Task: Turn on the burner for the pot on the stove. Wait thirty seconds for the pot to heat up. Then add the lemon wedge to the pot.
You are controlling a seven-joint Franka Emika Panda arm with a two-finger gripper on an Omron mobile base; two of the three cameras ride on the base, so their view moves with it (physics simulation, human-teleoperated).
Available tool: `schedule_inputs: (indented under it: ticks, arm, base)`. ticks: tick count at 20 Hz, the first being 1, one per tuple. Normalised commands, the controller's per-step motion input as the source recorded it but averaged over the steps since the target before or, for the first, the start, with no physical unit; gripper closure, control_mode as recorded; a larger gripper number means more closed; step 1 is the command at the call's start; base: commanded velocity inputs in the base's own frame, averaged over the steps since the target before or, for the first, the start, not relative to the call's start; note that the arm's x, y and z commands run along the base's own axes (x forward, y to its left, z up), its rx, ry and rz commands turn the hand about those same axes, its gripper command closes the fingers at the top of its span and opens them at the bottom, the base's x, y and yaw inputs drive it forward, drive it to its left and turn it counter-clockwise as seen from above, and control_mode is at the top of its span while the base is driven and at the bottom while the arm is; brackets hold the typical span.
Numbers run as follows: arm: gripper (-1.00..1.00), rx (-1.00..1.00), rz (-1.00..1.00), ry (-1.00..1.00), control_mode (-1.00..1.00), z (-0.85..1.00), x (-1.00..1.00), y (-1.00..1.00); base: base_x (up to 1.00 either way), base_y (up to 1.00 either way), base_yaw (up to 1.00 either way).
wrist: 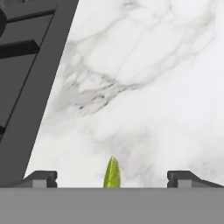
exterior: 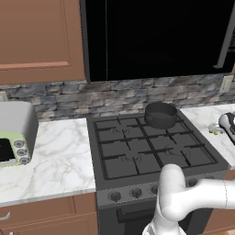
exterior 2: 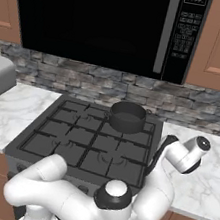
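Gripper is spread wide over the lemon wedge, which lies on the tabletop by the stove's right edge — I'd descend straight, then pinch gently.

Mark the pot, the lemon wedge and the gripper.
pot (exterior 2: 127, 117): right base view, front of its dark wall.
lemon wedge (wrist: 112, 174): hand view, middle of the sliver.
gripper (wrist: 112, 178): hand view, midway between its fingertips.

No legible text from where I sit.
Microwave control panel has rows of small markings, too blurred to read. Toaster dials and stove knobs: no readable nos. or labels.
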Motion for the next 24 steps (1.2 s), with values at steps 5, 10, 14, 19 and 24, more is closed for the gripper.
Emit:
schedule_inputs:
  ticks: [5, 10, 14, 19, 24]
  arm:
    - [-1.0, 0.0, -0.06, 0.15, -1.0, -0.36, -0.25, 0.02]
    - [-1.0, 0.0, -0.01, 0.01, -1.0, -0.3, 0.0, 0.0]
    - [-1.0, -0.01, 0.0, 0.0, -1.0, -0.49, 0.0, 0.0]
    - [1.0, 0.0, 0.0, 0.04, -1.0, -0.71, -0.13, 0.0]
    - [1.0, 0.0, 0.0, 0.04, -1.0, -0.71, -0.07, 0.05]
  base:
    - [0.0, 0.0, 0.0]
    - [0.0, 0.0, 0.0]
    - [0.0, 0.0, 0.0]
    - [0.0, 0.0, 0.0]
    - [0.0, 0.0, 0.0]
